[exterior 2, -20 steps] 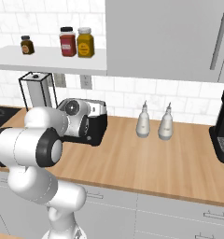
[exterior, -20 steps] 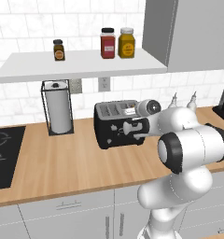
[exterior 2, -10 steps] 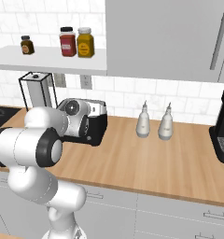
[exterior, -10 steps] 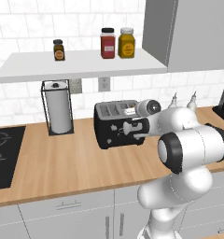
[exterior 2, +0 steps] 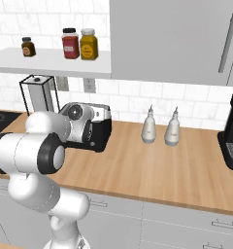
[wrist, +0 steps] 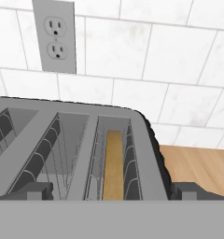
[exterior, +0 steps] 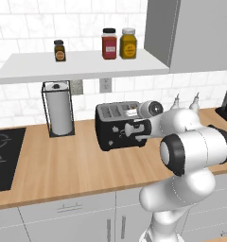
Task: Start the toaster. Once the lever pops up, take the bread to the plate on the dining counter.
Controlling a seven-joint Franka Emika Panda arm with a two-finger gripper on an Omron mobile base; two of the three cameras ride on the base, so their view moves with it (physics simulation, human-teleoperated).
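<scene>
Spread wide and empty, the gripper (wrist: 111, 190) hovers just in front of the boxy black toaster (wrist: 76, 154), whose wire-lined slot holds one thin tan bread (wrist: 114, 165) slice.

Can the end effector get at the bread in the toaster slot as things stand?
Probably not. The end effector hangs open just in front of the toaster, its tips at the front face, below the rightmost slot where the bread sits upright. Nothing covers the slot, though the slice sits low between the wire guides.
</scene>
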